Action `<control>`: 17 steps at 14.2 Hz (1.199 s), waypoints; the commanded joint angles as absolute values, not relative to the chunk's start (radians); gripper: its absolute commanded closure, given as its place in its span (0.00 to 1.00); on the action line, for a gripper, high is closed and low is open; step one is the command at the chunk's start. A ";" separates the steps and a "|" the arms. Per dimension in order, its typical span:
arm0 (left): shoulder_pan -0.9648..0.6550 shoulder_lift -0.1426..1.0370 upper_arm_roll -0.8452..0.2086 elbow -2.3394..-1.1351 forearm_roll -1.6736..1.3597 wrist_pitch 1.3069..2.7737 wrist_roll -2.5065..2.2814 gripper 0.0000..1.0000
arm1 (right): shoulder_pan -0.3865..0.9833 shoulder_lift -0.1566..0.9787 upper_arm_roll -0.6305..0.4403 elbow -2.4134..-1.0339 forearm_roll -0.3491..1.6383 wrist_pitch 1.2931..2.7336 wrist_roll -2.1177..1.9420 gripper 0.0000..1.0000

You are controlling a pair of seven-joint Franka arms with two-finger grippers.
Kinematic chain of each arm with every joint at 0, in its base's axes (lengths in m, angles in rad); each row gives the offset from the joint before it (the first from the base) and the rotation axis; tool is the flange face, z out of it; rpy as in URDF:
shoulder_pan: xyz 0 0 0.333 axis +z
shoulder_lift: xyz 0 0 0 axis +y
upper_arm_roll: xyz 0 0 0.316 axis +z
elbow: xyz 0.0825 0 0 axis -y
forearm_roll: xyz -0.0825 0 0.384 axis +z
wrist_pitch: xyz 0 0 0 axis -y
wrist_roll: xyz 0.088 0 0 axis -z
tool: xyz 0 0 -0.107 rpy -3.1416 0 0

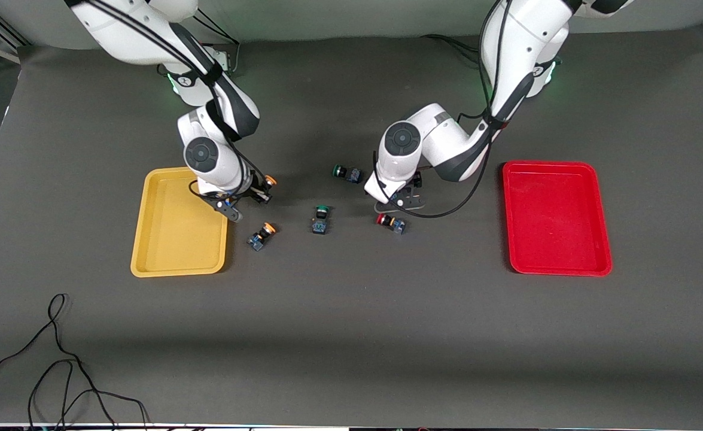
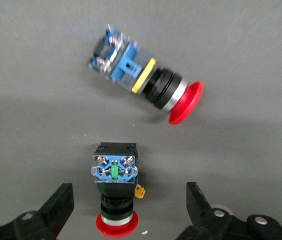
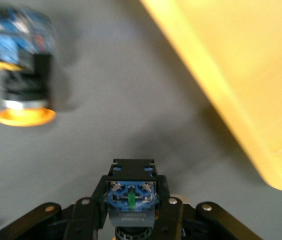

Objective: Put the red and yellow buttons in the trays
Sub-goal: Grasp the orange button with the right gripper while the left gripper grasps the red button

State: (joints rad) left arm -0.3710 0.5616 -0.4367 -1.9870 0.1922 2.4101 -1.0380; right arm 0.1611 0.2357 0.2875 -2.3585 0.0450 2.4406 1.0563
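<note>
My right gripper (image 1: 261, 193) (image 3: 131, 202) is shut on an orange-yellow-capped button (image 1: 267, 183) (image 3: 131, 192), beside the yellow tray (image 1: 172, 239) (image 3: 241, 65) on its red-tray side. A second yellow button (image 1: 261, 234) (image 3: 23, 75) lies on the table close by. My left gripper (image 1: 404, 200) (image 2: 129, 200) is open and low over a red button (image 2: 115, 195), one finger on each side and not touching it; this button is hidden in the front view. The other red button (image 1: 391, 222) (image 2: 146, 82) lies next to it. The red tray (image 1: 554, 218) is empty.
Two green-capped switches (image 1: 321, 218) (image 1: 347, 173) lie on the table between the two grippers. A loose black cable (image 1: 58, 359) lies at the table's near corner at the right arm's end.
</note>
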 commanded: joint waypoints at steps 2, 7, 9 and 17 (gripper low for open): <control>-0.402 0.578 -0.423 -1.974 0.215 2.410 -1.106 0.29 | 0.069 0.016 0.212 -2.345 0.044 2.215 0.863 0.96; -0.391 0.575 -0.423 -1.965 0.213 2.392 -1.111 0.69 | 0.069 0.084 -0.052 -2.387 0.044 2.259 0.550 0.94; -0.364 0.540 -0.425 -1.932 0.212 2.347 -1.105 0.70 | 0.068 0.147 -0.089 -2.416 0.044 2.337 0.505 0.91; -0.106 0.306 -0.477 -1.848 -0.023 1.956 -0.766 0.73 | 0.074 0.183 -0.091 -2.405 0.080 2.375 0.526 0.00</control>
